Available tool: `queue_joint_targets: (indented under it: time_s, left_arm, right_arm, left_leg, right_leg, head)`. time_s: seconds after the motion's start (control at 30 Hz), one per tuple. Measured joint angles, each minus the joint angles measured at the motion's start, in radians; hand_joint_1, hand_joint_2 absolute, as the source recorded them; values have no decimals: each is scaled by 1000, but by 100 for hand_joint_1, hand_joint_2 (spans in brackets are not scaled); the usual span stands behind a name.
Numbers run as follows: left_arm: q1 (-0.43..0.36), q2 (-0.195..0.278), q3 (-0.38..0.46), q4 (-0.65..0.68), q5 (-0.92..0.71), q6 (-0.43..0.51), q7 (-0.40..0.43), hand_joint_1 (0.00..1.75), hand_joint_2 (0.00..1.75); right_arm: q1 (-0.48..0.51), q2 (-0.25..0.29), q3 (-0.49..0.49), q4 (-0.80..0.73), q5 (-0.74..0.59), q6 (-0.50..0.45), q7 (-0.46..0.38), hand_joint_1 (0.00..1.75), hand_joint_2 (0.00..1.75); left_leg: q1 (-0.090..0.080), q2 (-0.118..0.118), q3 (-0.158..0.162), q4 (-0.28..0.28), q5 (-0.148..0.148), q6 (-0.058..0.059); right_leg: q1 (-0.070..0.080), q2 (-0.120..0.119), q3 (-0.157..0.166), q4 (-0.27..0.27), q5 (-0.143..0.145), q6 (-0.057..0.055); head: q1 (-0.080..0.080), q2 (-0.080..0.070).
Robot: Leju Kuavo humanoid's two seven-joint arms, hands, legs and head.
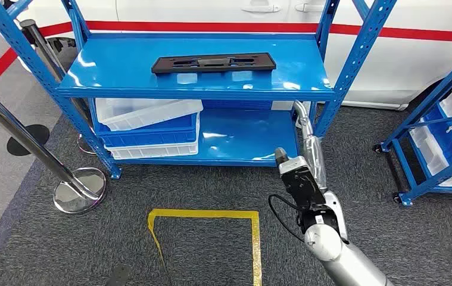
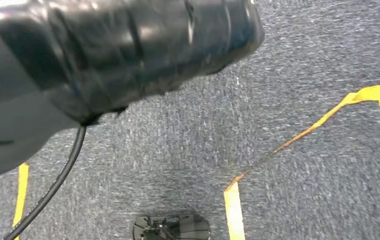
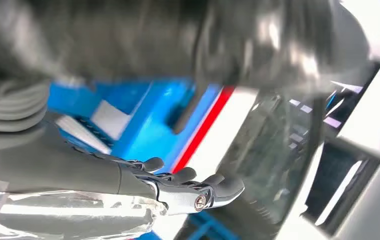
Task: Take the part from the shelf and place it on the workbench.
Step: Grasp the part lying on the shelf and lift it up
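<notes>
Carpet (image 1: pixel 211 250), grey and marked with a yellow tape outline (image 1: pixel 255 238), is lying nearest to me in the head view. From the lower right, my right arm is rising toward the shelf, and my right hand (image 1: pixel 304 119) is reaching up beside the front right upright (image 1: pixel 336 89) of the blue shelf (image 1: pixel 122 65), just under the edge of the top board. In the right wrist view I am seeing that hand's dark fingers (image 3: pixel 182 177) stretched out and apart, grasping nothing. My left hand (image 2: pixel 127 45) is hanging over the carpet as a dark blur, and I cannot tell how its fingers are lying. White and blue bins (image 1: pixel 149 128) are stacked on the lower board, left side. The black part (image 1: pixel 213 62), a flat, long moulded panel, is lying on the top board, well apart from my right hand. A white car (image 1: pixel 211 12) with a red stripe is standing behind the shelf.
</notes>
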Motion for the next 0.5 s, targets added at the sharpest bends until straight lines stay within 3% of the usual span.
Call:
queue_joint_targets:
  time_s: [0.13, 0.3, 0.4, 0.5]
  left_arm:
    - [-6, 3, 0, 0, -8, -15, 7, 0, 0]
    - [-21, 9, 0, 0, -41, -40, 48, 0, 0]
    - [-33, 11, 0, 0, -59, -51, 64, 0, 0]
    - [-40, 11, 0, 0, -66, -56, 70, 0, 0]
  right_arm:
    - [-64, 0, 48, -7, 96, 104, 76, 0, 175]
    - [-210, -1, 165, -10, 404, 357, 204, 0, 175]
    - [-292, 4, 250, -10, 562, 462, 217, 0, 175]
    - [-335, 16, 305, -10, 610, 503, 216, 0, 175]
  left_leg:
    - [0, 0, 0, 0, 0, 0]
    - [0, 0, -2, 0, 2, -1]
    - [0, -1, -2, 0, 2, -1]
    - [0, -2, -3, 0, 2, -1]
  right_leg:
    - [0, 0, 0, 0, 0, 0]
    - [0, -1, -2, 1, 1, -1]
    - [0, -1, -2, 2, 1, -1]
    - [0, -2, -2, 2, 1, -1]
  head:
    - [0, 0]
    - [0, 0]
    - [0, 0]
    - [0, 0]
